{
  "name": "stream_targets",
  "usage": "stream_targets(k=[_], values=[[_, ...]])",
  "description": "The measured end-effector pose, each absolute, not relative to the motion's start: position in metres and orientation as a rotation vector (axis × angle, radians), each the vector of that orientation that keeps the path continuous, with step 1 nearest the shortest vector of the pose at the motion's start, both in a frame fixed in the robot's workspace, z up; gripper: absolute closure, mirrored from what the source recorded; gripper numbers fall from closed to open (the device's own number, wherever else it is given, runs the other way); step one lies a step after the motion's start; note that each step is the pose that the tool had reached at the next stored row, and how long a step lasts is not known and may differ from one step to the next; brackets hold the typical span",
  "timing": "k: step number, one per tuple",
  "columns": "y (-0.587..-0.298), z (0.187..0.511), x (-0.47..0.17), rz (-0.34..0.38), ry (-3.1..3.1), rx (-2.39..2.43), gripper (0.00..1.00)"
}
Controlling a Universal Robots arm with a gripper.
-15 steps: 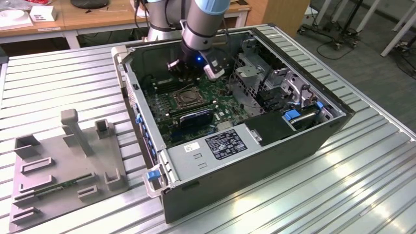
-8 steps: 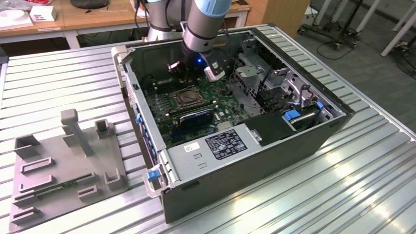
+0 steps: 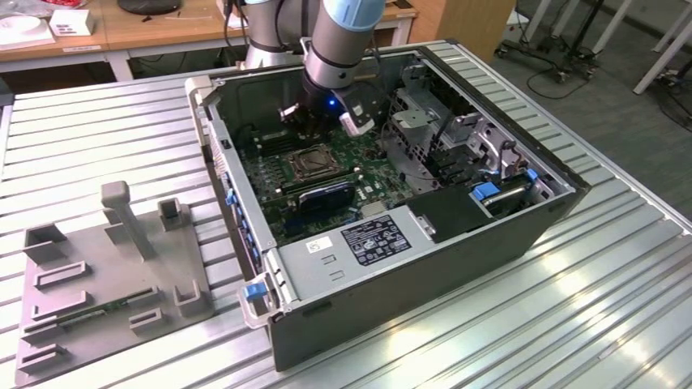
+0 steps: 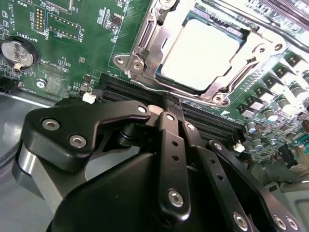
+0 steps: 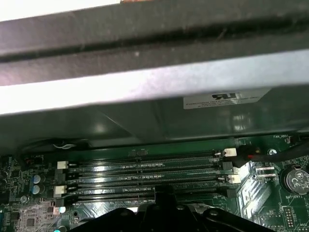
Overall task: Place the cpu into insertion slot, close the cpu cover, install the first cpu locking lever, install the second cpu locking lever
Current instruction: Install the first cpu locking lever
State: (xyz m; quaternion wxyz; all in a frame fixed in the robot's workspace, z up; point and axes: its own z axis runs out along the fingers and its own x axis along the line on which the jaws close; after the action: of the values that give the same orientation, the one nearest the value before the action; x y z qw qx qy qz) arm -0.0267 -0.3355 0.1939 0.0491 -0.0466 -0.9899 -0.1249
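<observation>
judging progress: you have the cpu (image 4: 203, 53) seated in the insertion slot (image 3: 308, 164), so the first step looks done.
cover: the cpu cover (image 4: 219, 89) lies flat around the chip's edge and appears closed.
locking levers: you cannot tell from these views whether either one is latched, so count both as still to do.
gripper: your gripper (image 4: 167, 107) hovers over the memory slots (image 5: 145, 166), just beside the socket, with its jaws together and holding nothing.
</observation>
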Motion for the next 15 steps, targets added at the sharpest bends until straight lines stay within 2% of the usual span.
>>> stream_targets(k=[15], values=[[-0.3356,0.1886,-0.0267,-0.38,-3.016,-0.142,0.89]])
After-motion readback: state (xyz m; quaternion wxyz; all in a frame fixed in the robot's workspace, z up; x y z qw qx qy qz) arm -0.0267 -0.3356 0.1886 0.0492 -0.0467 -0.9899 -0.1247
